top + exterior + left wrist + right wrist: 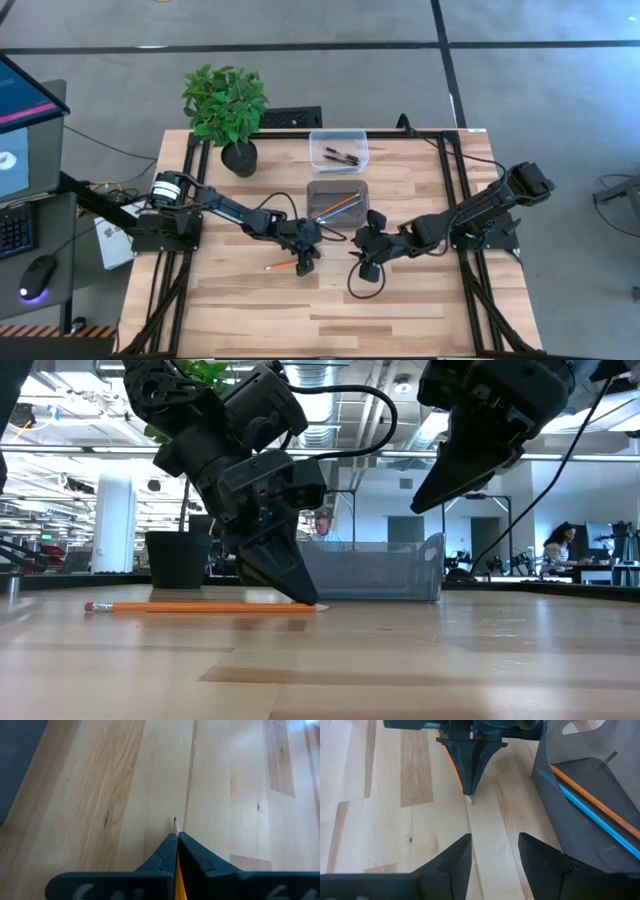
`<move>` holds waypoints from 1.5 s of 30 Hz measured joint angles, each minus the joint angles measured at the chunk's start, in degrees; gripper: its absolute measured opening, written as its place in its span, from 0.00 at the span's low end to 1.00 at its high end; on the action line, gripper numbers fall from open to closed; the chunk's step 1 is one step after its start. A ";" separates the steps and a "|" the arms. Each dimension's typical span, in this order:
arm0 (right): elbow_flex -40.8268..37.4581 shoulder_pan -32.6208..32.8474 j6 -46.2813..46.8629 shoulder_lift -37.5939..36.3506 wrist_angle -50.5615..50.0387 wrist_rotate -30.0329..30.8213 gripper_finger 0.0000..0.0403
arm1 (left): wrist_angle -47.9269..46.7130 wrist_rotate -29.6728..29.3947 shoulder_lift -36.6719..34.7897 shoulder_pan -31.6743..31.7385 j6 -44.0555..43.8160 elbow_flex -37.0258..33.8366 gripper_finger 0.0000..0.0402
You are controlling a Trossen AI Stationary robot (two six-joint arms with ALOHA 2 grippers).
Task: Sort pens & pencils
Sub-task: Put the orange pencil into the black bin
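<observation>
Clenched fingers (175,851) of the left gripper (303,262) pinch an orange pencil (200,606) near its sharpened end, at the middle of the wooden bench (400,310). That pencil lies flat on the wood, its eraser end pointing away from the gripper toward the left arm's side, and its bare tip pokes out just past the fingertips. In the low view the fingers come down to a point that touches the bench right at the pencil.

Just across from it, the right gripper (492,855) hovers above the bench with its fingers spread apart and nothing between them, aimed at the left gripper's tip.

Beside both grippers, toward the far side of the bench, stands a grey tray (318,190) that holds an orange pencil (592,800) and a light blue pencil (600,822) lying side by side. Beyond it is a clear tray (318,138) with the black pens (341,155) inside; how many, I cannot tell.

A potted plant (228,112) stands at the far left corner of the bench, well apart from the trays' contents.
</observation>
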 joint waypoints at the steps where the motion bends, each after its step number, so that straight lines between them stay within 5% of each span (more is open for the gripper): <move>1: 0.00 -0.08 0.00 0.00 -0.01 0.00 0.46 | 0.02 0.19 0.00 0.01 -0.03 0.00 0.00; 13: 0.00 -0.11 0.00 0.00 -0.31 0.04 0.46 | 0.61 2.45 -0.35 -0.02 0.68 -0.02 0.02; 24: 0.00 -0.11 0.00 0.00 -1.50 0.09 0.46 | -0.53 1.63 -4.71 -0.22 3.74 -0.09 0.30; 28: 0.00 -0.11 0.02 0.00 -1.44 0.11 0.46 | -11.61 2.65 -11.18 -1.83 4.15 0.11 0.34; 33: 0.00 -1.71 -1.15 0.00 0.36 0.48 0.46 | -29.32 -5.58 -16.09 -5.58 -0.49 0.02 0.34; 45: 1.48 -4.60 -6.61 8.64 13.64 -7.78 0.46 | -43.10 -10.29 -16.94 -10.91 -0.66 0.02 0.34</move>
